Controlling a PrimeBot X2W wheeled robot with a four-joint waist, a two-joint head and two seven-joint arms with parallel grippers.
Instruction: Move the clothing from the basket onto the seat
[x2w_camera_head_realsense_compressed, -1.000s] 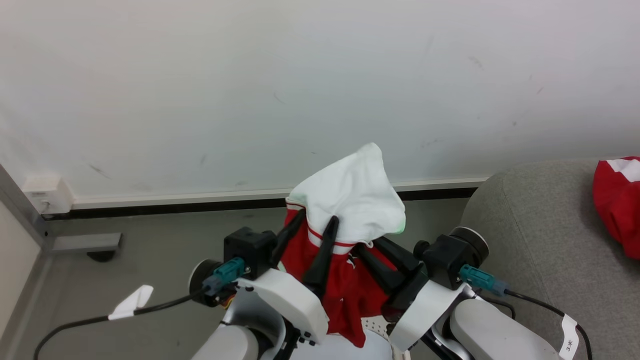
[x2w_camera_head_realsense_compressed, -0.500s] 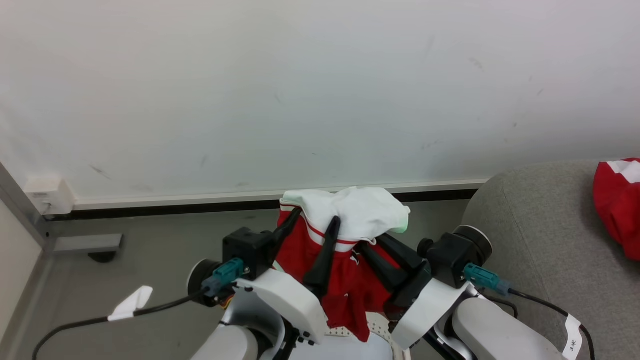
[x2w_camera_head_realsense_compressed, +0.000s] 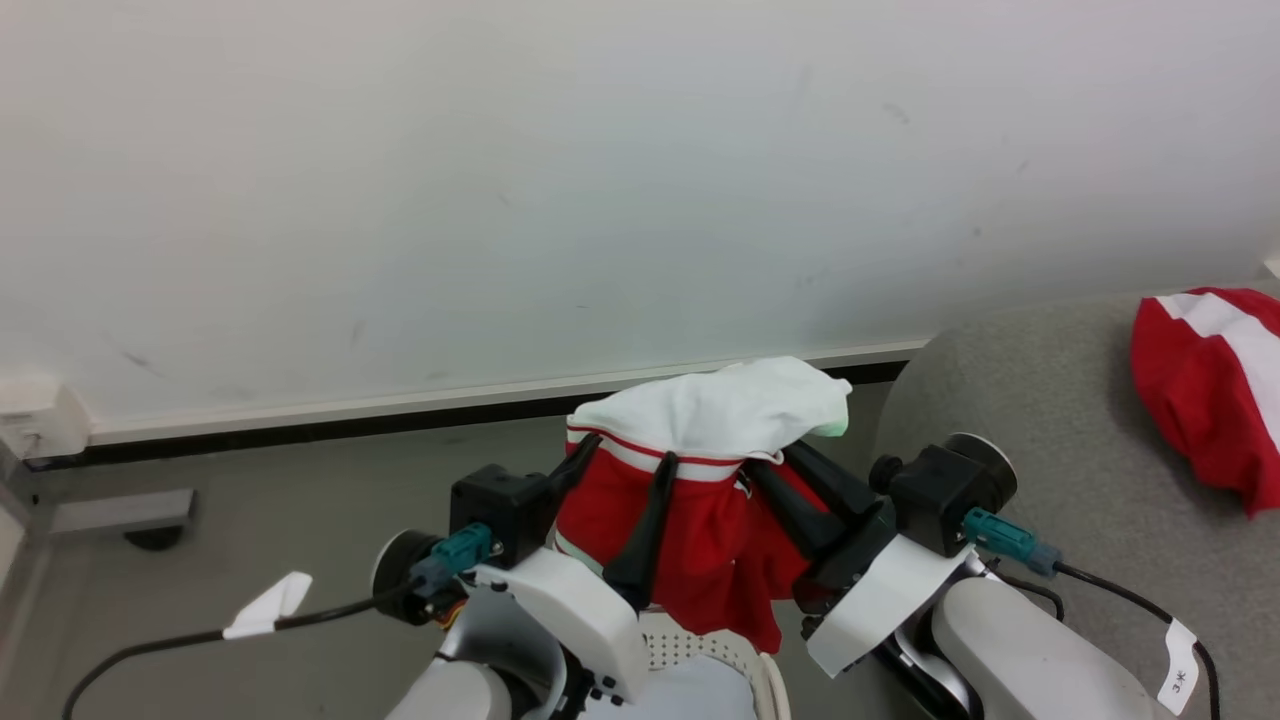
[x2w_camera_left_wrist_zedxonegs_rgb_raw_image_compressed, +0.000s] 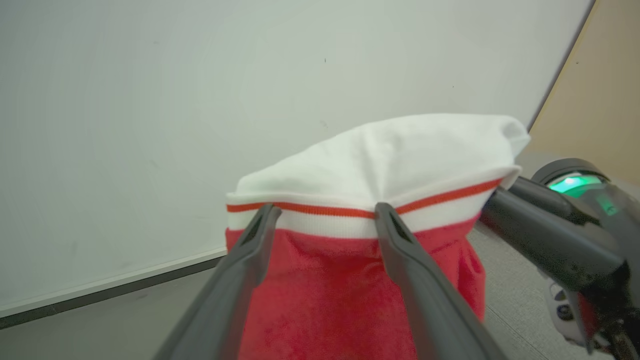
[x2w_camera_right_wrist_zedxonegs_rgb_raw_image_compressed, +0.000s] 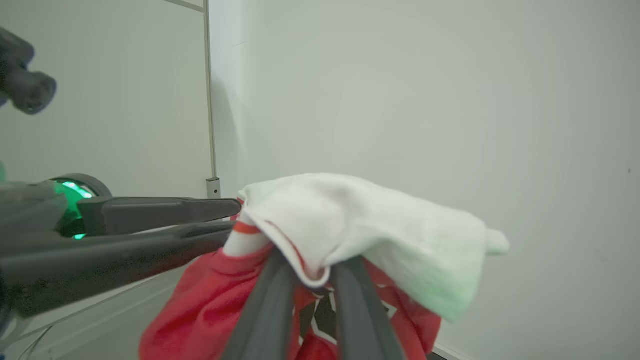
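The clothing (x2w_camera_head_realsense_compressed: 700, 520), red with a white band, hangs in the centre of the head view, over the basket (x2w_camera_head_realsense_compressed: 700, 648) at the bottom edge. The right gripper (x2w_camera_head_realsense_compressed: 775, 458) pinches it. The left gripper (x2w_camera_head_realsense_compressed: 632, 450) has its fingers spread, with the tips on the band. A second red garment (x2w_camera_head_realsense_compressed: 1200, 400) lies on the seat (x2w_camera_head_realsense_compressed: 1000, 430) at the right.

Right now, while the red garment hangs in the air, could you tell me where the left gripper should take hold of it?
I would grip the white striped band along the top of the red garment, coming from its left end. It lies stretched there, level with the fingertips of the open left gripper, while the right gripper pinches the other end under the white cloth.
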